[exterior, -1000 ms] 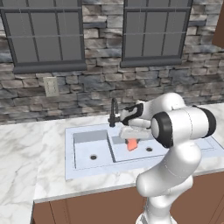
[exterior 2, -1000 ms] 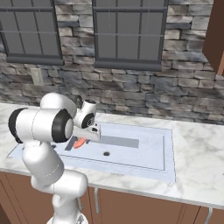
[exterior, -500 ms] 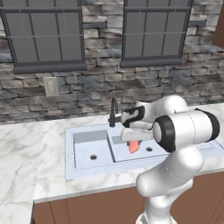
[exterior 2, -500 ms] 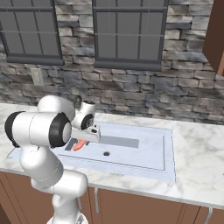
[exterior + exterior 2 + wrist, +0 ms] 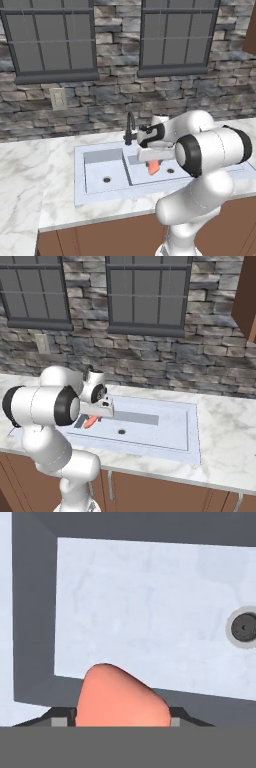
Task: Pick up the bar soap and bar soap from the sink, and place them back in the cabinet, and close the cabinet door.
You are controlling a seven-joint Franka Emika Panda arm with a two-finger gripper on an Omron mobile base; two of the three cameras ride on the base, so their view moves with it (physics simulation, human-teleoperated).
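Over the right basin of the sink (image 5: 100, 197), the orange bar soap (image 5: 153, 167) hung in the gripper (image 5: 154, 161), lifted above the basin floor rather than lying on it. In the hand view the bar soap (image 5: 120, 698) sat between the two dark fingertips (image 5: 59, 721), its rounded end pointing out over the pale basin floor, so the gripper (image 5: 117, 722) was clamped on it from both sides. The drain (image 5: 243, 627) lay well apart from it, toward the basin's far right side in that view. From the right base view the soap (image 5: 90, 421) showed as a slanted orange sliver under the gripper (image 5: 96, 415), near the left wall of the basin.

Compared with a second before, the soap rode slightly lower and the arm's wrist had drawn in toward its elbow; the sink and counter (image 5: 30, 170) held the same place in both base views. The black faucet (image 5: 129, 127) stood at the back rim of the sink (image 5: 192, 456), just beside the hand. I could not make out the tan-brown bar.
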